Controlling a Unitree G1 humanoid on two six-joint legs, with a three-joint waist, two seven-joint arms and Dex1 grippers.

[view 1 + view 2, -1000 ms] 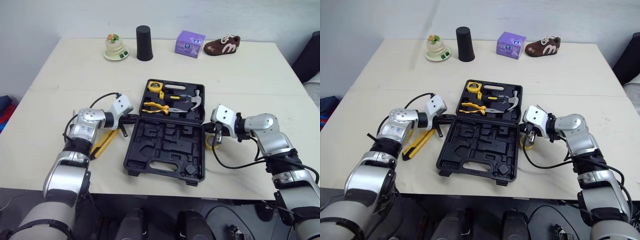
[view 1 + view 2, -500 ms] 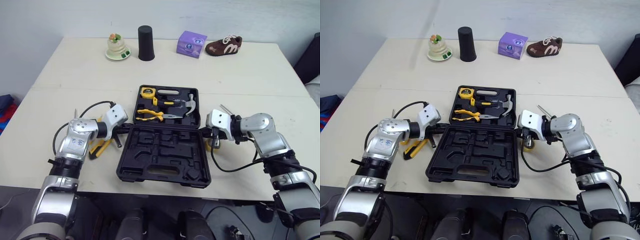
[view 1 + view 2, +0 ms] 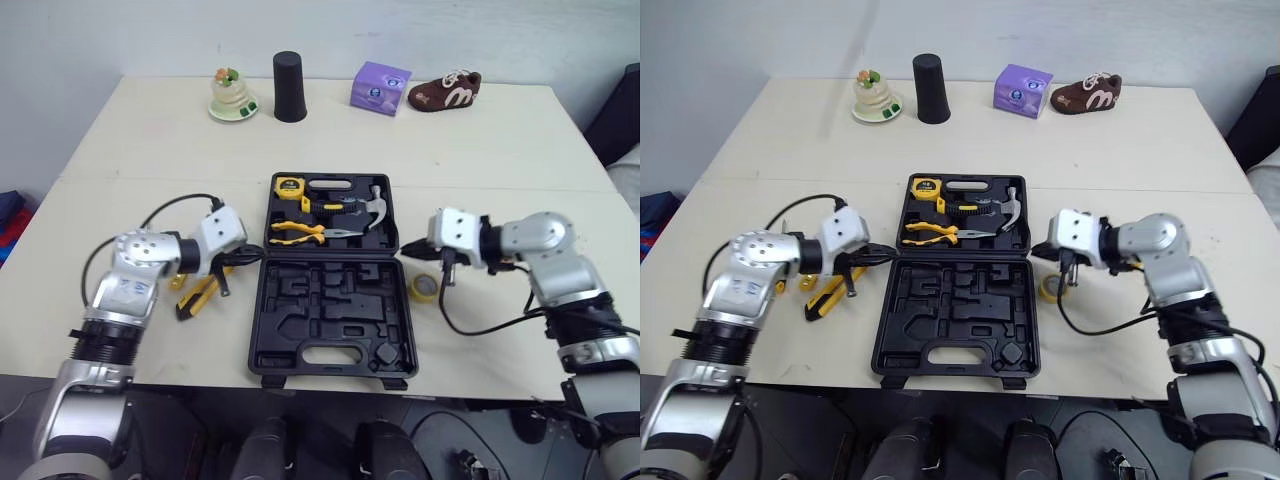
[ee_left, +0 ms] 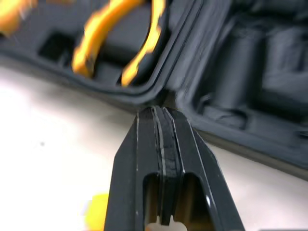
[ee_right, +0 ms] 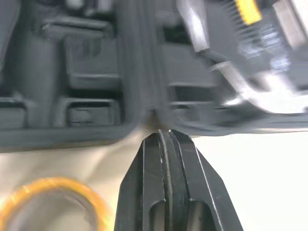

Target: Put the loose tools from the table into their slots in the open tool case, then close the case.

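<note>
Tool case (image 3: 330,325) open, flat near front edge of surface, midway along it. Left fingers (image 4: 137,154) pressed shut, empty, at left hinge end. Right fingers (image 5: 144,168) shut, empty, at right hinge end. Utility knife (image 3: 200,297) and tape roll (image 3: 425,288) loose beside case. Risk: case slid off front edge by hinge pushes; lid closed with tools out.

The left gripper (image 3: 245,262) hides part of the yellow knife (image 3: 195,298). In the left wrist view the pliers (image 4: 94,41) look blurry and cut off. In the right wrist view the tape roll (image 5: 57,185) runs off the edge, and the hammer (image 5: 269,96) is blurry.
</note>
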